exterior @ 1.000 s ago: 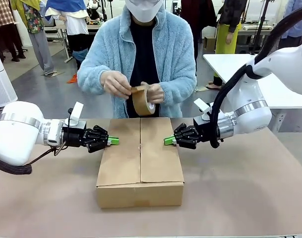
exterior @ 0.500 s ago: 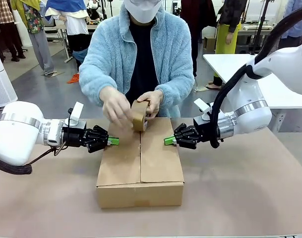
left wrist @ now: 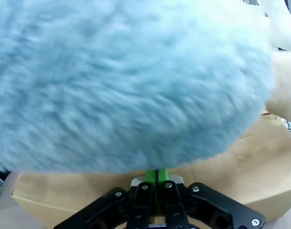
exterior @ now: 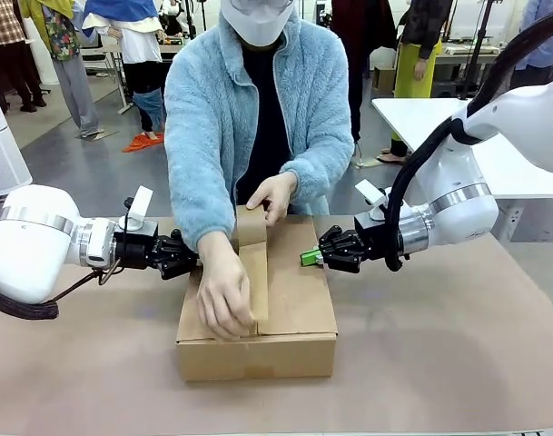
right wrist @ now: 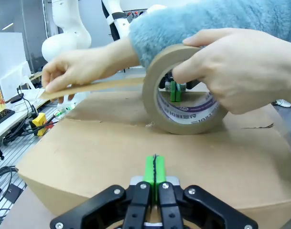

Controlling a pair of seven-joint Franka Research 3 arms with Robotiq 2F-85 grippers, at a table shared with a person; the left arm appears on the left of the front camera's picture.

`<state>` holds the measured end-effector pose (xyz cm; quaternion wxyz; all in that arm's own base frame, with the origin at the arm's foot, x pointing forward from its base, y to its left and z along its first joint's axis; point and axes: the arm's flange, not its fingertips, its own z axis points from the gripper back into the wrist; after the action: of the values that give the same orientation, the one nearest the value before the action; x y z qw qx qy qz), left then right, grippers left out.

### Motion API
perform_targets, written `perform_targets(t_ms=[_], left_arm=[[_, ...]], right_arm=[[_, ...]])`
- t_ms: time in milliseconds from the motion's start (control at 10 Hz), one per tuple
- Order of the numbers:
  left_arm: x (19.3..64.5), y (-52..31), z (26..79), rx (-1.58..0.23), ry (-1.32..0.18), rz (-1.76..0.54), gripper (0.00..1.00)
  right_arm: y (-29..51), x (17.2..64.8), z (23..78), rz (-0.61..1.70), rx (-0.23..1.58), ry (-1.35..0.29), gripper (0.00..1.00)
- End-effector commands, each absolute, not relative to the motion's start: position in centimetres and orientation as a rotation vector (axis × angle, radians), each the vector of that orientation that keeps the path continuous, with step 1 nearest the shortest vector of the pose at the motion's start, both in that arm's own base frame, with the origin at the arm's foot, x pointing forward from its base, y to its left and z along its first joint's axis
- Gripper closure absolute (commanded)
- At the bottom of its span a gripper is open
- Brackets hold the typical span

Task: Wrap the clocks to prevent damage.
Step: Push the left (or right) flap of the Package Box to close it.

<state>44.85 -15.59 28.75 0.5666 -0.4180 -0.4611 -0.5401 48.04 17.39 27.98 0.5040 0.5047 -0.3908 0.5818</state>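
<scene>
Front view: busy workshop behind, grey floor, a white table at the right. Brown tabletop across the foreground. One cardboard box at centre, flaps shut, contents hidden. One strip of brown tape along the seam, pressed down near the front edge by one hand, with a second hand at the far edge. Left gripper at the box's left side, tips hidden behind a blue fleece sleeve. Right gripper at the box's right side, green pads pressed together, empty.

Left wrist view: blurred sleeve over the upper frame, box below. Pads closed tight at bottom centre, nothing between them.

Right wrist view: lab clutter at far left, box top filling the lower half. One tape roll upright on the box, clasped by a hand, strip stretched toward the upper left. Pads closed and empty at bottom centre.
</scene>
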Motion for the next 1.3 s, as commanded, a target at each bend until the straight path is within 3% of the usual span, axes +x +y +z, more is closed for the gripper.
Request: perform_targets(t_ms=[0,1200], left_arm=[[44.77,-15.60,28.26,-0.974,-1.079,-1.272,1.00],[44.77,-15.60,28.26,-0.974,-1.079,-1.272,1.00]], right_arm=[[17.45,47.93,27.63,1.414,1.200,-0.948,0.99],[17.45,47.93,27.63,1.414,1.200,-0.948,0.99]])
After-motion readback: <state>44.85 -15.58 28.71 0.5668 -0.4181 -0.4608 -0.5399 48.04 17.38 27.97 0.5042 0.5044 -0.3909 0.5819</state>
